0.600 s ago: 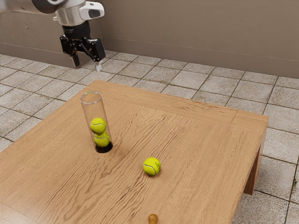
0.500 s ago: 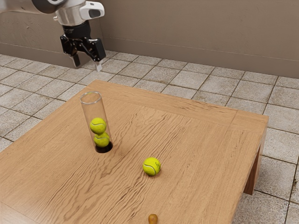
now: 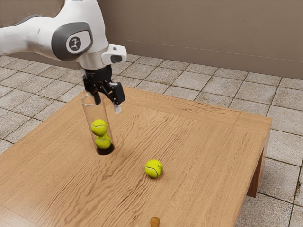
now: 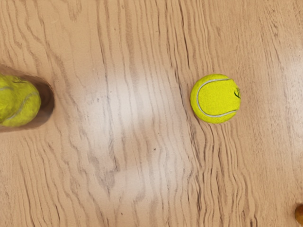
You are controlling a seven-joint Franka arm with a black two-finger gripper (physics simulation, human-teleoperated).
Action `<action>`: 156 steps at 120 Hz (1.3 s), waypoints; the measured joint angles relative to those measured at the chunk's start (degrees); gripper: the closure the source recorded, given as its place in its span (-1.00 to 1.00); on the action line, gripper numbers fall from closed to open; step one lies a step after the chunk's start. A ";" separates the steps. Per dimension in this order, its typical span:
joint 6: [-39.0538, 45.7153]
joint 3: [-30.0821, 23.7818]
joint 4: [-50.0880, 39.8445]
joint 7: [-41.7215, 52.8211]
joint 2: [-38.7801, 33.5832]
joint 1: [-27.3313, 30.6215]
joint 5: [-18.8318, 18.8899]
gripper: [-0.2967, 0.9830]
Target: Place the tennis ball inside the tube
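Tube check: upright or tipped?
Upright: the tube stands with its black base on the table, its rim above, and two balls stacked inside.

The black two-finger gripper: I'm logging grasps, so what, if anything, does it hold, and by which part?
Nothing is held: the gripper is open and empty, and the loose yellow-green tennis ball rests on the brown wooden table.

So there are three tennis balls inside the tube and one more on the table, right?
Not three: the exterior view shows two in the tube, an upper ball and a lower ball. One more tennis ball is on the table.
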 joint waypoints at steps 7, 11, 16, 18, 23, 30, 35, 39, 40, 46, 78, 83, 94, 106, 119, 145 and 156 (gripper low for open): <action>2.99 -0.30 -2.31 -0.17 0.56 -0.75 -0.81 -0.53; 4.61 -0.68 -3.65 -0.27 0.85 -0.64 -1.15 -0.53; 6.80 -1.30 -5.41 -0.38 1.22 -0.25 -1.47 -0.54; 7.63 -1.49 -6.22 -0.43 1.43 -0.14 -1.58 -0.54; 9.45 -1.80 -7.79 -0.54 1.98 -0.01 -1.79 -0.54; 11.75 -2.00 -9.20 -0.68 2.67 0.03 -2.02 -0.54; 13.68 -2.06 -9.67 -0.75 4.06 -0.02 -2.43 -0.54; 15.34 -2.29 -9.99 -0.81 5.44 0.14 -3.07 -0.54; 15.73 -2.35 -10.05 -0.82 5.73 0.18 -3.21 -0.54; 18.00 -2.59 -10.57 -0.86 7.33 0.33 -4.06 -0.54; 25.98 -3.34 -10.34 -0.92 14.71 -1.06 -6.34 -0.54; 26.60 -3.38 -10.28 -0.97 15.09 -1.21 -6.53 -0.54; 27.69 -3.42 -9.56 -1.01 16.97 -1.38 -6.79 -0.54; 28.47 -3.59 -9.00 -1.14 18.82 -1.70 -7.04 -0.54; 28.97 -3.67 -8.34 -1.26 20.35 -2.27 -7.14 -0.54; 29.75 -3.69 -5.87 -1.32 24.37 -2.57 -7.13 -0.54; 29.96 -3.69 -4.53 -1.35 26.55 -2.67 -7.12 -0.54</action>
